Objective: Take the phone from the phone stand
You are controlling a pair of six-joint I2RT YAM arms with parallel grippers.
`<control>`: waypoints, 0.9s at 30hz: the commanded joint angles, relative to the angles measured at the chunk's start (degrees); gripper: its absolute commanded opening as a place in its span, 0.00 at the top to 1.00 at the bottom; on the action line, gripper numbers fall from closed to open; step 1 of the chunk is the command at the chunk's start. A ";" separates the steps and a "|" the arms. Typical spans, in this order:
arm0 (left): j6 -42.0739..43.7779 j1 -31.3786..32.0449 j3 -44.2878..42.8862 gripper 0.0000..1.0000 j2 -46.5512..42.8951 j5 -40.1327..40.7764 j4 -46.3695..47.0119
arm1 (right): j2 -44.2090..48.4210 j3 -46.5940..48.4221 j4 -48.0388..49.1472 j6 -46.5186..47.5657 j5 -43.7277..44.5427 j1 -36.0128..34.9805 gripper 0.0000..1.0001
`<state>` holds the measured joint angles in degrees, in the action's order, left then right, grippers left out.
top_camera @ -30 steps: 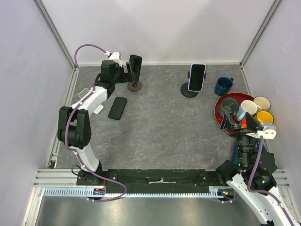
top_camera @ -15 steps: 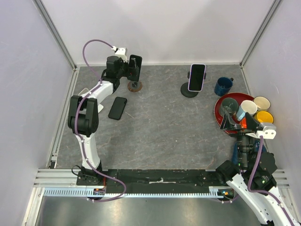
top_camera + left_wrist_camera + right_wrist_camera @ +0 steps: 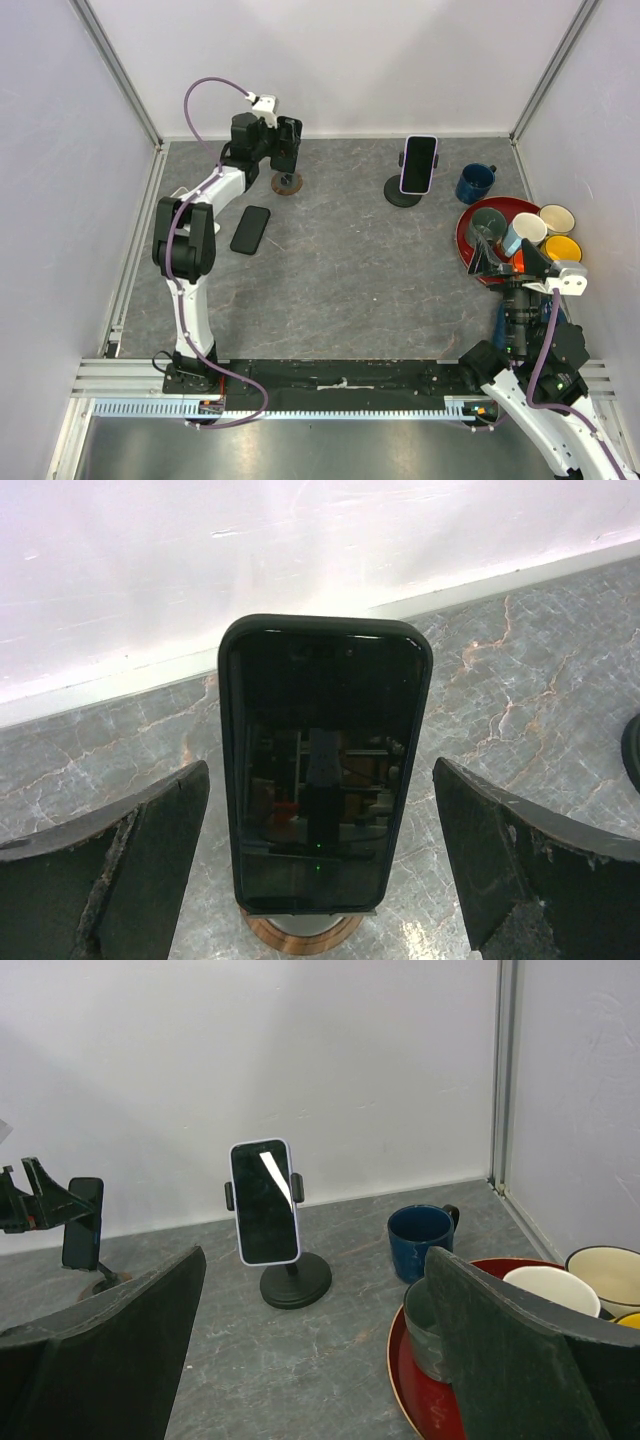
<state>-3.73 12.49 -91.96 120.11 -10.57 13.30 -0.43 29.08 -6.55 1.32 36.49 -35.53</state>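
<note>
A black phone (image 3: 288,142) stands upright on a stand with a round wooden base (image 3: 287,182) at the back left. My left gripper (image 3: 276,143) is open, level with the phone. In the left wrist view the phone (image 3: 325,780) fills the middle above its base (image 3: 300,927), and my left gripper (image 3: 320,770) has one finger on each side without touching. A lilac-cased phone (image 3: 418,164) is clamped in a black stand (image 3: 402,193) at the back centre-right; it also shows in the right wrist view (image 3: 264,1202). My right gripper (image 3: 505,262) is open and empty at the near right.
A third black phone (image 3: 250,229) lies flat on the table left of centre. A blue mug (image 3: 476,183) stands at the back right. A red tray (image 3: 466,243) holds several mugs by the right wall. The back wall is close behind the wooden-base stand.
My left arm has swung right and toward the back wall, bringing its open gripper up to the black phone. The phone still sits on its stand. The right arm has not moved.
</note>
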 commanded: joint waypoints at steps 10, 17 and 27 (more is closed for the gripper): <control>6.54 1.57 -5.86 0.00 3.63 5.82 -1.26 | 0.16 0.63 1.36 0.61 0.16 -0.42 0.02; 6.19 1.66 -6.91 0.00 4.78 6.35 -2.40 | 0.25 0.54 1.36 0.61 0.16 -0.42 0.02; 5.22 1.75 -7.97 0.00 5.66 5.12 -4.69 | 0.25 0.54 1.45 0.70 0.16 -0.51 0.02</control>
<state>0.34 14.00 -97.25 124.92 -5.08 8.93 -0.43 29.08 -6.52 1.34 36.49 -35.53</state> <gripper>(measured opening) 0.994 0.982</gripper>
